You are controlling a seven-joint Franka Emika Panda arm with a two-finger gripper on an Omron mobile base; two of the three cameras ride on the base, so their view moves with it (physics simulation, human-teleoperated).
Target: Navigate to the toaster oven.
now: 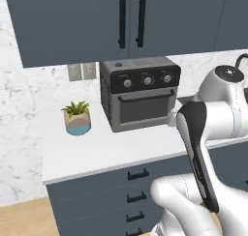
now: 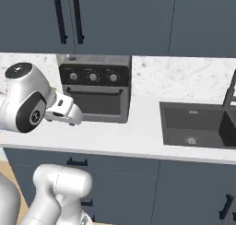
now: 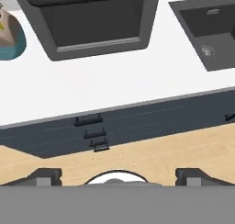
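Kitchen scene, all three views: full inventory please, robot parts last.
toaster oven: 1, dark grey-black, three knobs, on the white counter against the wall
potted plant: 1, green leaves, tan and teal pot, on the counter left of the oven
sink: 1, dark grey, set in the counter right of the oven
upper cabinets: blue-grey, black bar handles, above the oven
drawers: blue-grey, black handles, below the counter
floor: light wood
arm: 1, white with dark joints
gripper: 1, dark fingertips far apart, holding nothing

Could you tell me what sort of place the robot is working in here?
A simulated kitchen, evidently: a boxy dark grey toaster oven on a white countertop, a dark recessed sink, and slate-blue cabinets.
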